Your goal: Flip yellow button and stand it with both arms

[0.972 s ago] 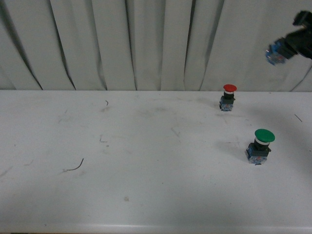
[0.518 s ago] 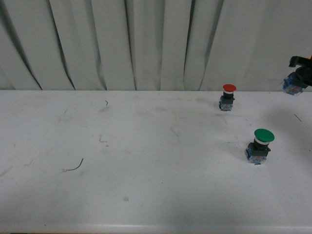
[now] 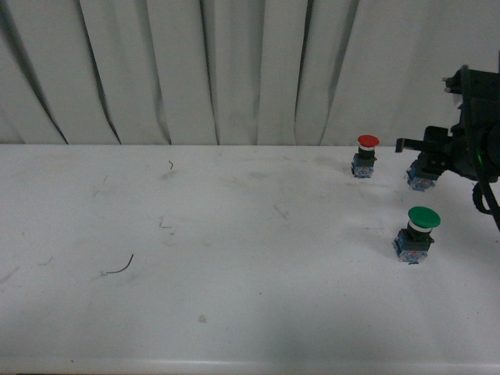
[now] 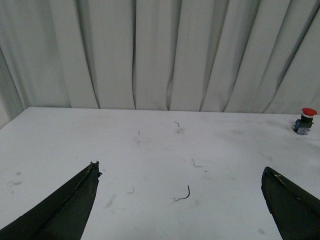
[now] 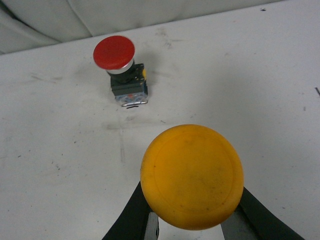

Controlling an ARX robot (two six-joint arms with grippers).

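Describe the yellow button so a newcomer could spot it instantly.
At the white table's right end, near the curtain, find the right gripper. It holds the yellow button, just right of the red button. Only it has a yellow-orange cap; the red button and green button stand free.

A small red-capped push-button switch (image 3: 367, 155) and a larger green-capped switch (image 3: 422, 233) stand upright, apart, on a scuffed white table (image 3: 234, 258) before pleated grey curtains (image 3: 234, 70).
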